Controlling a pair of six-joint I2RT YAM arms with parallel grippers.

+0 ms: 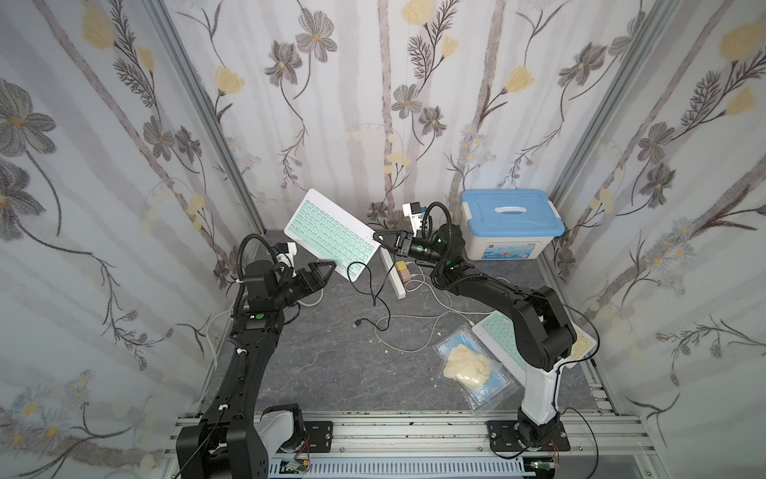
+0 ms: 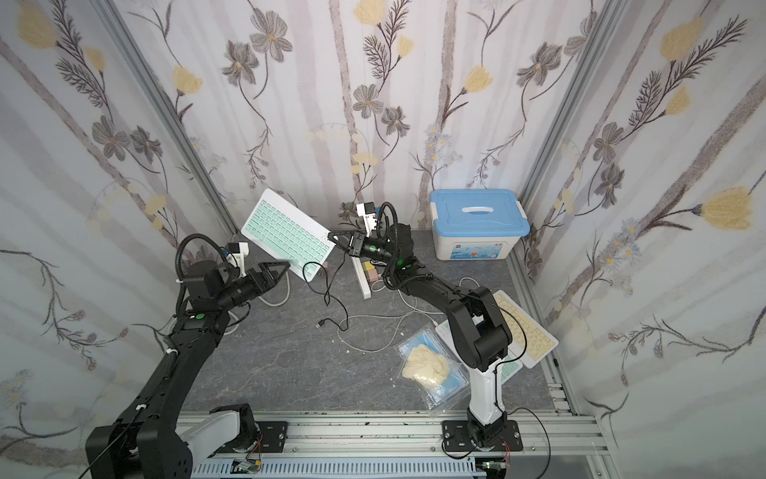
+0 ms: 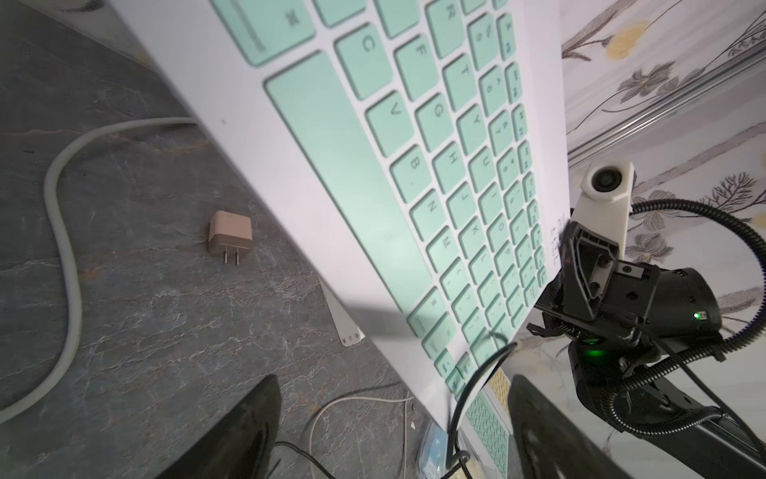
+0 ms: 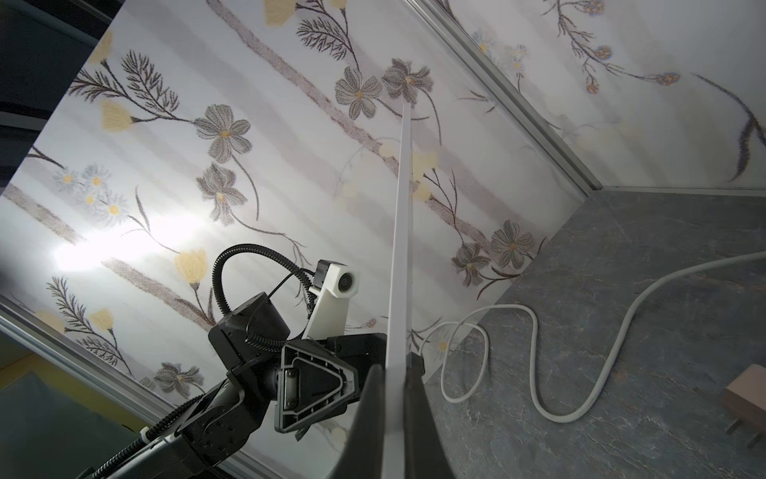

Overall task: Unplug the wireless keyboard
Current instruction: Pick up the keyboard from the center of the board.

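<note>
Steadiness matters: we clamp the keyboard by its edge in our right pincer; our left pincer, spread wide, should close on the black cable at its plug, then pull straight

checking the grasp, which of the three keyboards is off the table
The mint keyboard at the back, tilted in the air, right gripper shut on its edge. The second mint keyboard and the yellow keyboard lie flat.

You're looking into a lab test booth: floral-print walls on aluminium posts, slate-look floor, arms bolted to a rail at six o'clock.
</note>
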